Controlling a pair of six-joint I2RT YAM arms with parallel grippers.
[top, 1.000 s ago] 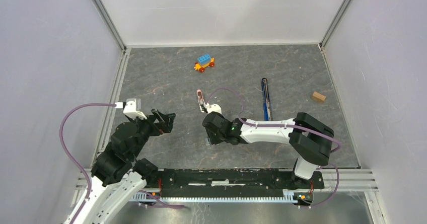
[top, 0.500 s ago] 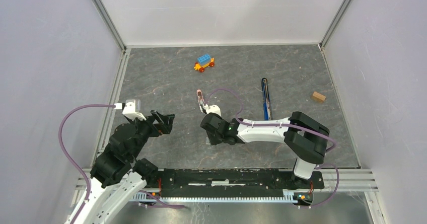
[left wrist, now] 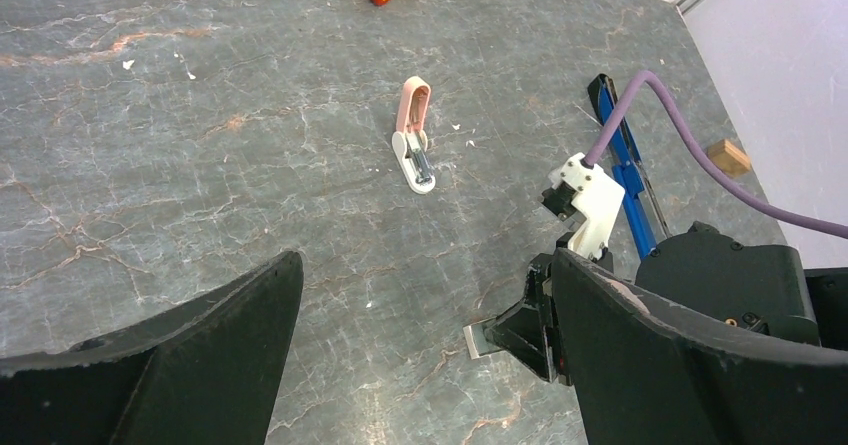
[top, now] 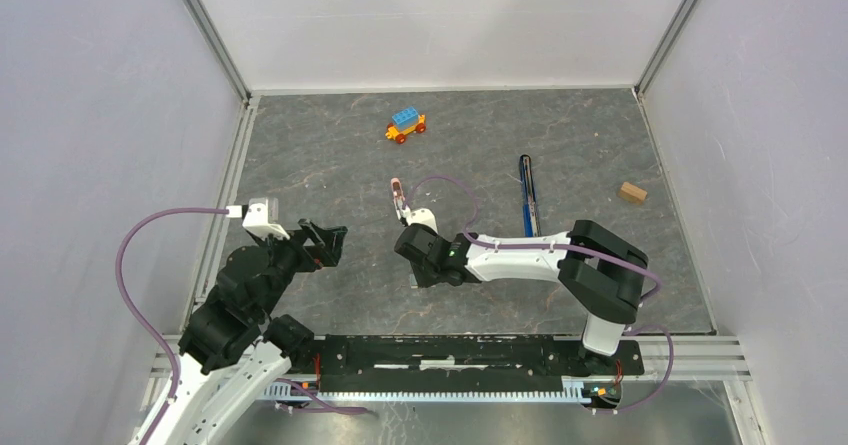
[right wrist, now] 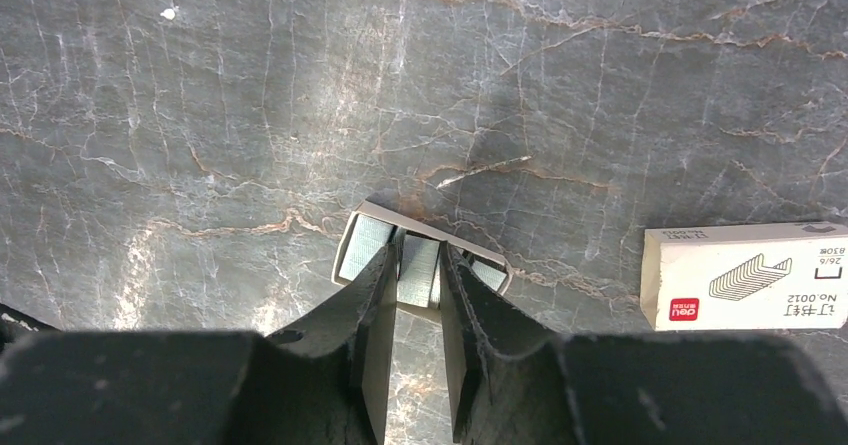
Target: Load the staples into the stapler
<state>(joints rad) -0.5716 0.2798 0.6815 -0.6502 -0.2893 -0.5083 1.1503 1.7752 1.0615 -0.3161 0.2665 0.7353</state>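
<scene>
Right gripper (right wrist: 418, 290), jaws nearly closed around a staple strip (right wrist: 418, 268) in its open tray (right wrist: 352, 215) at lower centre; left gripper (left wrist: 420, 355) fully open, empty; stapler (top: 528, 197) lies slightly left of centre.

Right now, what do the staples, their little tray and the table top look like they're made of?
Staples: metal, going by the pale silvery sheen of the ribbed strips.
Tray: probably thin cardboard, matte grey-white with folded edges.
Table top: looks like dark veined stone or a printed imitation; cannot tell which.
</scene>
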